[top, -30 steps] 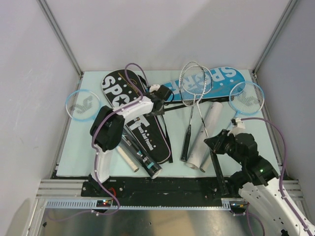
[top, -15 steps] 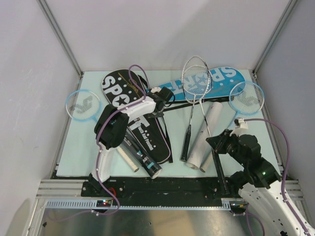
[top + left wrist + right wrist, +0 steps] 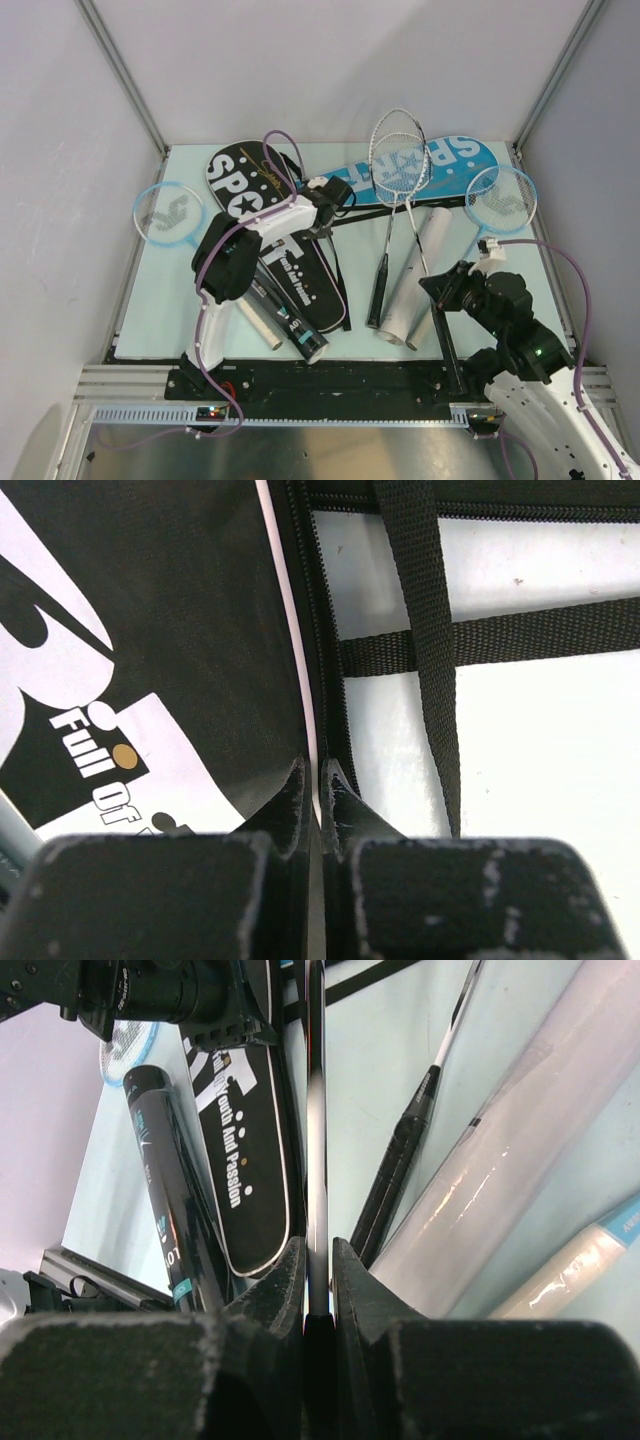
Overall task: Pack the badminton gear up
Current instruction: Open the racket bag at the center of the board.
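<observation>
Fabric first: black SPORT cover (image 3: 150, 630) is soft, floppy, light, best grabbed at the zip rim, where my left claw (image 3: 320, 780) is pressed tight on it. Cover lies left of centre, long axis far-to-near, wide head far, narrow end twd me. Right claw (image 3: 318, 1260) pinches racket shaft (image 3: 315, 1110) — thin, stiff, prob slippery.

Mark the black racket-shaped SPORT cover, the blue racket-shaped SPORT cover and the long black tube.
black racket-shaped SPORT cover (image 3: 236, 180), top view, wide end.
blue racket-shaped SPORT cover (image 3: 460, 158), top view, wide end.
long black tube (image 3: 298, 332), top view, near end.
</observation>
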### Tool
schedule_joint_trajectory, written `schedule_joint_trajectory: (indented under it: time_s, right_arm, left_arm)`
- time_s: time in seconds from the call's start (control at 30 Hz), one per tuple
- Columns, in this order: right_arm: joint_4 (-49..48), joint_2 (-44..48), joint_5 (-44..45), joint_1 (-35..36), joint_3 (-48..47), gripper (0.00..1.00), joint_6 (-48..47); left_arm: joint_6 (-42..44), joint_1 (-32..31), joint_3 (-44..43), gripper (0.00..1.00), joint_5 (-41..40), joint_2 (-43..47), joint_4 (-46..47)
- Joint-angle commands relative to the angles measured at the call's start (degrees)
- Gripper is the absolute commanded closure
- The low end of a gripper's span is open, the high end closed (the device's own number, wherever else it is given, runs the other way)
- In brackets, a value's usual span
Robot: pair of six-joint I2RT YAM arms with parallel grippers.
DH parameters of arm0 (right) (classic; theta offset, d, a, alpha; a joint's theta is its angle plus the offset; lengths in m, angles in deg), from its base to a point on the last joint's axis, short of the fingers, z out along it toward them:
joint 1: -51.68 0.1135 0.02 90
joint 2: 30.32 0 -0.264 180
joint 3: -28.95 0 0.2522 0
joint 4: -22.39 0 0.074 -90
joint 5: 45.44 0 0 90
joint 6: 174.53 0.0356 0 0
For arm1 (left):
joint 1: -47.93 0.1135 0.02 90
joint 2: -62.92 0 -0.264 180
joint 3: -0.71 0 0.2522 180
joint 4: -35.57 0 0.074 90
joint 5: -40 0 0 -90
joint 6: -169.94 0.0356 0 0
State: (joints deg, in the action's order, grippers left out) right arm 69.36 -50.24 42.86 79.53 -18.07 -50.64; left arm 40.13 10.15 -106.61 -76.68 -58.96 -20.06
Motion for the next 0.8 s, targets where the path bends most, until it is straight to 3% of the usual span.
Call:
schedule_joint_trajectory:
  time_s: [0.0, 0.23, 0.43, 0.63, 0.77]
  right_arm:
    - [-3.1, -1.0, -2.9, -0.3, -3.0, 1.0, 0.9]
    - [-2.7, -3.5, -11.2, -0.8, -3.0, 1.0, 2.4]
    - [-2.2, -5.0, -20.3, -1.7, -2.9, 1.0, 4.4]
    - [-3.1, -7.8, -33.0, -3.9, -2.3, 1.0, 9.2]
    - [-1.2, -7.4, -36.7, -4.8, -1.9, 1.0, 10.7]
  left_arm:
    - [4.7, -0.9, -3.6, 1.0, -2.4, 3.7, 0.0]
    - [7.6, -1.4, 3.3, 1.0, -0.1, 11.8, 4.3]
    - [12.2, -1.3, 14.6, 1.0, 3.1, 21.1, 15.6]
    - [15.3, -0.8, 21.8, 1.0, 5.4, 26.9, 22.4]
    - [17.3, -0.7, 24.9, 1.0, 6.2, 30.1, 26.2]
